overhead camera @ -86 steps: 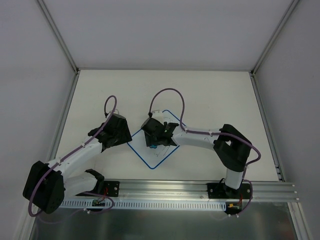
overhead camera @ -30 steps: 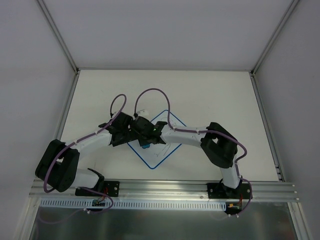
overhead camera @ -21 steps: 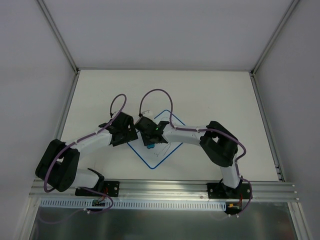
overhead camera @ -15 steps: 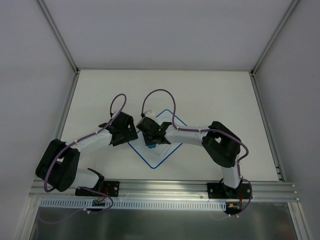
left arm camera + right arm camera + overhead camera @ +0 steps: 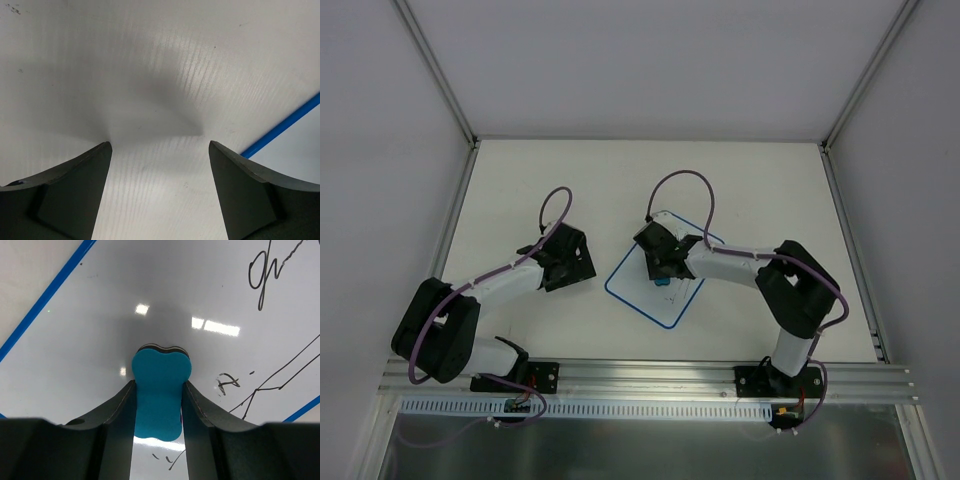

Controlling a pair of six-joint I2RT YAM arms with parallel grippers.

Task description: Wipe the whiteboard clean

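I can read no word, number or brand anywhere from here: the only marks are thin dark handwritten scribbles [image 5: 261, 277] on the flat white blue-edged whiteboard [image 5: 90, 330], ahead and right of my right claw [image 5: 159, 384], just illegible loops and strokes.

You've got a plain white counter [image 5: 750, 190] boxed in by pale grey walls [image 5: 650, 60], aluminium posts [image 5: 435, 70] in the corners, soft even light all over.
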